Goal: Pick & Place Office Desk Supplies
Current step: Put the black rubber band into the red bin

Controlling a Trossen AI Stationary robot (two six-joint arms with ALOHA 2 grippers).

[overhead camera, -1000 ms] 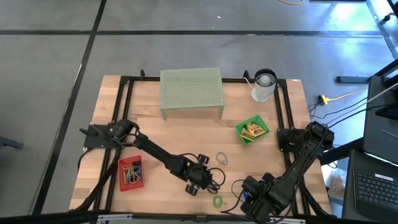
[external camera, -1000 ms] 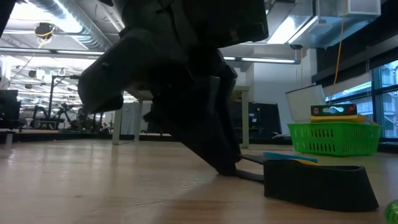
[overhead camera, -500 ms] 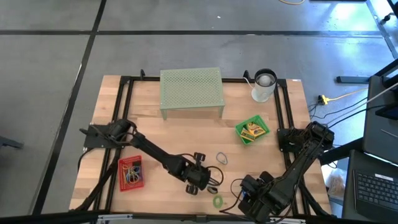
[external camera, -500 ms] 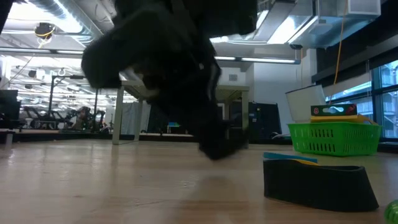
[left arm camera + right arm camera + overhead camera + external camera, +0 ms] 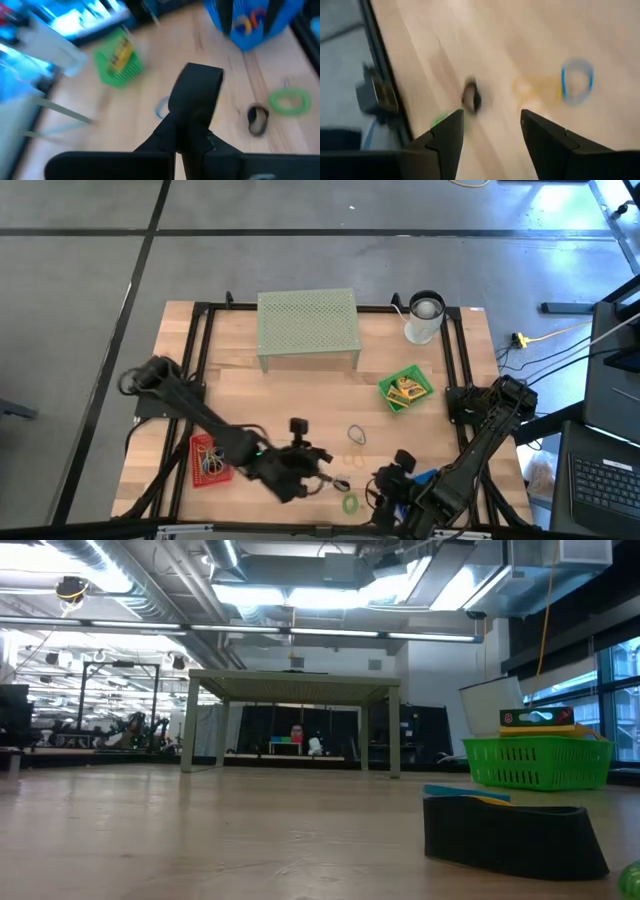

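High view: we saw the bench [image 5: 180,340] with most of the sorting already done and a few supplies still loose near its front edge. The red tray [image 5: 209,458] at the left held a tangle of coloured rings, the green tray [image 5: 406,389] at the right held yellow boxes, and a blue tray [image 5: 250,25], seen from the left wrist, held more small coloured pieces beneath the right arm.

Still out on the wood were a blue ring [image 5: 357,434], a green ring [image 5: 350,503], a small dark band [image 5: 257,119] and a faint yellow ring [image 5: 536,87], all lying close together between the two arms. We judged these to be what was left to put away.

The left gripper [image 5: 302,461] hung over the front middle of the bench, just beside the red tray, with its fingers [image 5: 197,95] pressed together. We could not make out anything between them, so whether it carried an item we could not tell.

The right gripper [image 5: 490,132] was moving above the front right, its fingers standing wide apart and holding nothing, pointed toward the band and the rings beyond.

The mesh riser [image 5: 308,325] and a white cup [image 5: 424,318] stood at the back, well apart from the work. By our reckoning the job was past halfway, with this last cluster remaining.
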